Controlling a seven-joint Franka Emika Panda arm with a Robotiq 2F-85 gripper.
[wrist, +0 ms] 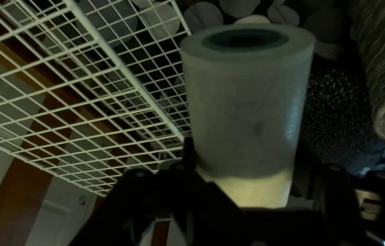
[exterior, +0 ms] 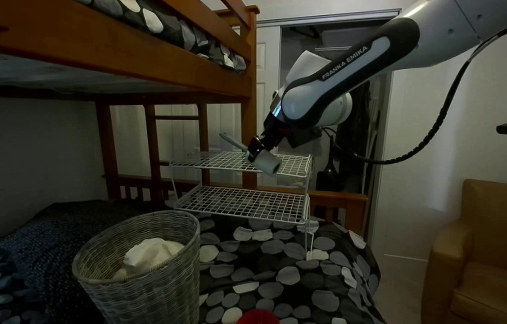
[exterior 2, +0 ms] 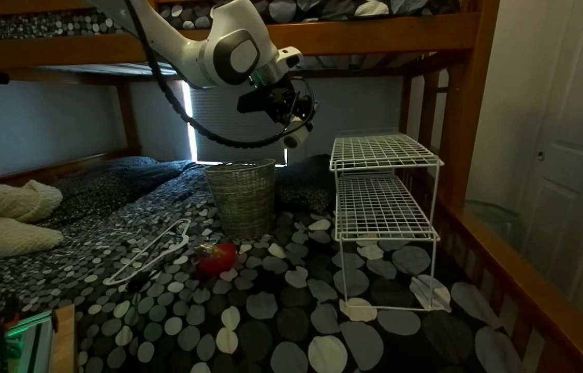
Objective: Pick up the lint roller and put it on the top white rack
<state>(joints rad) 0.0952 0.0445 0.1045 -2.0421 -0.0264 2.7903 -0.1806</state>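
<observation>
Dim bedroom, with a wooden bunk bed (exterior 2: 374, 37) behind the claw (exterior: 256, 151) and dotted bedding (exterior 2: 260, 336) below it. Views didn't totally match up, btw. In an exterior view I got a tan armchair (exterior: 496, 279), lower than the claw and well apart from it. In an exterior view I also got a white hanger (exterior 2: 166, 253) and a cream fleecy thing (exterior 2: 6, 228), both lower than the claw and off to the side. Wrist view gave the best look into the hollow end of the lint roller (wrist: 247, 109), while its slim handle (exterior: 232, 141) came through in an exterior view.

Headcount: one hanger, one armchair, one wicker basket (exterior 2: 244, 202) lower than the claw, one red object (exterior 2: 219, 259) lower down that I couldn't identify, and two rack tiers, the top white rack (exterior 2: 384, 150) near the claw and a lower rack (exterior 2: 384, 207) beneath that. Just the one roller.

Claw had it clamped between its fingers (wrist: 189, 153), near the handle end of the roll, up in the air beside the top rack and apart from it. Whole thing was tilted, handle end high. Chunky off-white roll, bluish-green ring inside the end, small dark smudge on the side, gray-blue handle.
</observation>
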